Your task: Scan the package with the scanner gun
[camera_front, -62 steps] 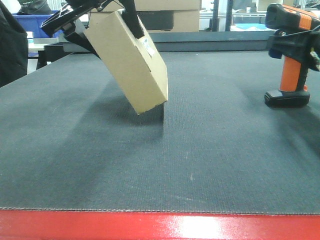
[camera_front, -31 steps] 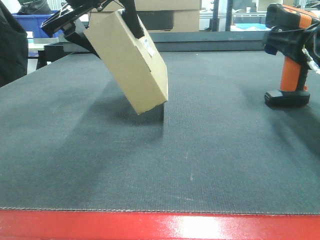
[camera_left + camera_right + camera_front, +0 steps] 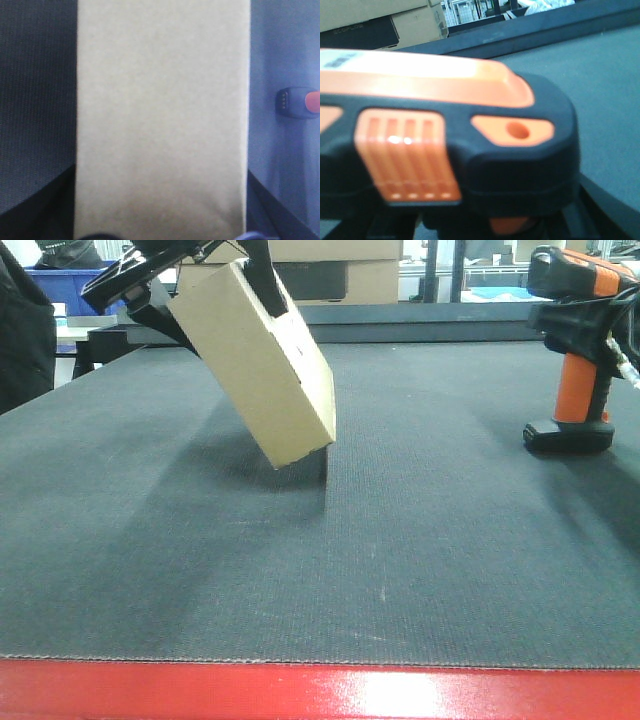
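Note:
The package (image 3: 262,365), a plain tan cardboard box, hangs tilted above the dark mat with its lower corner close to the surface. My left gripper (image 3: 228,300) is shut on its upper end, black fingers (image 3: 148,302) on either side. In the left wrist view the package (image 3: 162,115) fills the middle. The scanner gun (image 3: 580,350), black and orange, stands upright at the far right with its flat base (image 3: 568,435) about at the mat. My right gripper (image 3: 592,318) is shut on its upper handle, just below the head. The scanner gun (image 3: 445,130) fills the right wrist view; its base (image 3: 298,102) shows from the left wrist.
Larger cardboard boxes (image 3: 345,270) with a dark panel stand behind the table's raised back rail (image 3: 430,315). A blue bin (image 3: 75,285) and a dark-clothed figure (image 3: 22,335) are at the far left. The table's red front edge (image 3: 320,690) runs along the bottom.
The scanner gun has shifted slightly left with the right gripper. The package and the left gripper have stayed where they were.

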Available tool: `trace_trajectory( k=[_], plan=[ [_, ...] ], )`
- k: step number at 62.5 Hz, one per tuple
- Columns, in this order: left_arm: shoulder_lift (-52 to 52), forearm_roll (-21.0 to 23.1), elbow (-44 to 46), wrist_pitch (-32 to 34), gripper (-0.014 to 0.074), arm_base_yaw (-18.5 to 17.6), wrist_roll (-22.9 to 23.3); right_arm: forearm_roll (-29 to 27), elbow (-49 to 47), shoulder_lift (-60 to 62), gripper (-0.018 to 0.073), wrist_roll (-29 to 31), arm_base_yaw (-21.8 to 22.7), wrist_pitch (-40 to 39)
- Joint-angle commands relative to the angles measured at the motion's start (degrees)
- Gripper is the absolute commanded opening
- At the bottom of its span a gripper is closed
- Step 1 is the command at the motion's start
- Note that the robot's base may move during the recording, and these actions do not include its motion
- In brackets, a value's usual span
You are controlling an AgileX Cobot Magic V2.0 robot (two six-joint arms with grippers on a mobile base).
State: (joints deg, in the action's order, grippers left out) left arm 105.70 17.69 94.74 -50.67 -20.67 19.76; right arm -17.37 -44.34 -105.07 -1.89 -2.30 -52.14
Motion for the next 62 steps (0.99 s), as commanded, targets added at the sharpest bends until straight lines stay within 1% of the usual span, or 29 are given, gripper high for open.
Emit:
trace_trajectory(
  k=[1, 8, 15, 18, 22, 28, 31, 34, 35, 36, 39, 41, 47, 54, 62],
  plan=[
    [-0.7, 0.2, 0.5, 0.2, -0.0111, -0.3, 0.0, 0.6, -0.3, 0.3, -0.0168, 7.2, 0.0, -6.5],
    [-0.7, 0.2, 0.5, -0.1, -0.0111, -0.3, 0.0, 0.8, -0.3, 2.0, -0.0168, 15.7, 0.0, -5.5],
    [-0.7, 0.2, 0.5, -0.6, -0.0111, -0.3, 0.0, 0.9, -0.3, 4.2, -0.0168, 26.3, 0.0, -5.3],
    [-0.7, 0.2, 0.5, -0.6, -0.0111, -0.3, 0.0, 0.9, -0.3, 4.6, -0.0168, 29.3, 0.0, -5.3],
    [-0.7, 0.2, 0.5, -0.6, -0.0111, -0.3, 0.0, 0.9, -0.3, 5.0, -0.0168, 31.4, 0.0, -5.2],
    [-0.7, 0.2, 0.5, -0.6, -0.0111, -0.3, 0.0, 0.9, -0.3, 5.0, -0.0168, 31.5, 0.0, -4.8],
    [-0.7, 0.2, 0.5, -0.6, -0.0111, -0.3, 0.0, 0.9, -0.3, 5.0, -0.0168, 30.3, 0.0, -4.8],
    [-0.7, 0.2, 0.5, -0.6, -0.0111, -0.3, 0.0, 0.9, -0.3, 5.0, -0.0168, 26.7, 0.0, -5.0],
    [-0.7, 0.2, 0.5, -0.6, -0.0111, -0.3, 0.0, 0.9, -0.3, 5.0, -0.0168, 24.0, 0.0, -5.0],
    [-0.7, 0.2, 0.5, -0.6, -0.0111, -0.3, 0.0, 0.9, -0.3, 5.0, -0.0168, 23.0, 0.0, -5.0],
    [-0.7, 0.2, 0.5, -0.6, -0.0111, -0.3, 0.0, 0.7, -0.3, 4.8, -0.0168, 16.7, 0.0, -4.9],
    [-0.7, 0.2, 0.5, -0.6, -0.0111, -0.3, 0.0, 0.6, -0.3, 4.4, -0.0168, 11.8, 0.0, -4.9],
    [-0.7, 0.2, 0.5, -0.6, -0.0111, -0.3, 0.0, 0.6, -0.3, 2.3, -0.0168, 1.9, 0.0, -6.5],
    [-0.7, 0.2, 0.5, -0.6, -0.0111, -0.3, 0.0, 0.9, -0.3, -0.5, -0.0168, -4.4, 0.0, -10.3],
    [-0.7, 0.2, 0.5, -0.6, -0.0111, -0.3, 0.0, 1.1, -0.3, -1.6, -0.0168, -4.7, 0.0, -11.3]
  ],
)
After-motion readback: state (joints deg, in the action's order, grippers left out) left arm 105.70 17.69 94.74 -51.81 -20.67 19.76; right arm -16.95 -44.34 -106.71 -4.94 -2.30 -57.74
